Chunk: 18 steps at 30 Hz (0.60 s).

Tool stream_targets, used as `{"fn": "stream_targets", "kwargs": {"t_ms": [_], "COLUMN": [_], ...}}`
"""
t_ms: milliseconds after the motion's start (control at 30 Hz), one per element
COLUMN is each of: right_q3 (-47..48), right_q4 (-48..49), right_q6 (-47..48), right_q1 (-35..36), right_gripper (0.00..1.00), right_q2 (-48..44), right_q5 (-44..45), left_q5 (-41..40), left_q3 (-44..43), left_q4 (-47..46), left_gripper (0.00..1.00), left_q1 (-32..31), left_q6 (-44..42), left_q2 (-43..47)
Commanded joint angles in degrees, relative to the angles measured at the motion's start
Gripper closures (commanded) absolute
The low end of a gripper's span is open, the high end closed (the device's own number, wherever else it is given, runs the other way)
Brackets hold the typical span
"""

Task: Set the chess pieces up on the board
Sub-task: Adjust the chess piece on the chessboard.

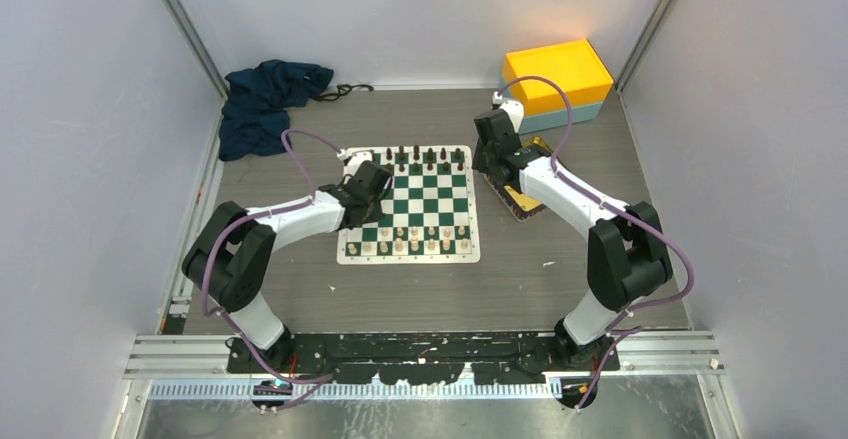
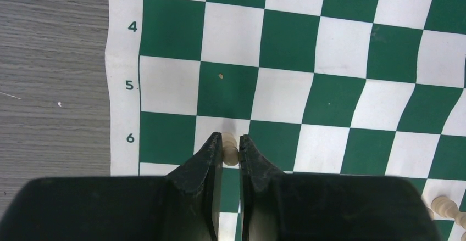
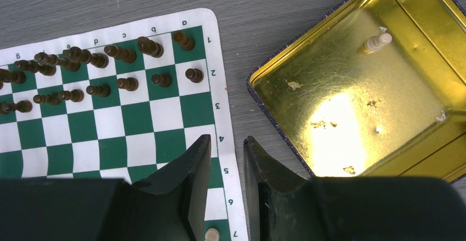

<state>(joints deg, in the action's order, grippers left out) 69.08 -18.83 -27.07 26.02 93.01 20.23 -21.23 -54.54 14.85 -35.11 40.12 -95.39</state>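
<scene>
The green and white board [image 1: 430, 204] lies in the middle of the table. Cream chess pieces [image 1: 410, 241] stand on its two near rows. My left gripper [image 1: 378, 184] is over the board's left side. In the left wrist view it [image 2: 230, 145] is shut on a small cream chess piece [image 2: 230, 152] above a white square by row 6 of the board [image 2: 340, 43]. My right gripper [image 3: 227, 142] is open and empty over the right border of the board [image 3: 137, 120]. One cream piece [image 3: 376, 43] lies in the gold tray [image 3: 286, 95].
Small black figures [image 1: 425, 156] fill the board's far rows and also show in the right wrist view [image 3: 99, 60]. The gold tray [image 1: 524, 202] sits right of the board. An orange box [image 1: 557, 77] stands back right. A dark blue cloth [image 1: 265, 99] lies back left.
</scene>
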Motion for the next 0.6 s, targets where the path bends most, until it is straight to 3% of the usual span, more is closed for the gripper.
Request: {"fn": "stream_targets", "kwargs": {"t_ms": [0, 567], "right_q3": [0.1, -1.0], "right_q4": [2.1, 1.2], "right_q6": [0.1, -0.1], "right_q1": [-0.3, -0.2], "right_gripper": [0.66, 0.66], "right_q2": [-1.2, -3.5], "right_q5": [0.1, -0.3], "left_q5": [-0.5, 0.7], "left_q3": [0.9, 6.0], "left_q4": [-0.3, 0.9], "left_gripper": [0.94, 0.99], "left_q1": [0.2, 0.2], "left_q6": [0.5, 1.7], "left_q2": [1.2, 9.7]}}
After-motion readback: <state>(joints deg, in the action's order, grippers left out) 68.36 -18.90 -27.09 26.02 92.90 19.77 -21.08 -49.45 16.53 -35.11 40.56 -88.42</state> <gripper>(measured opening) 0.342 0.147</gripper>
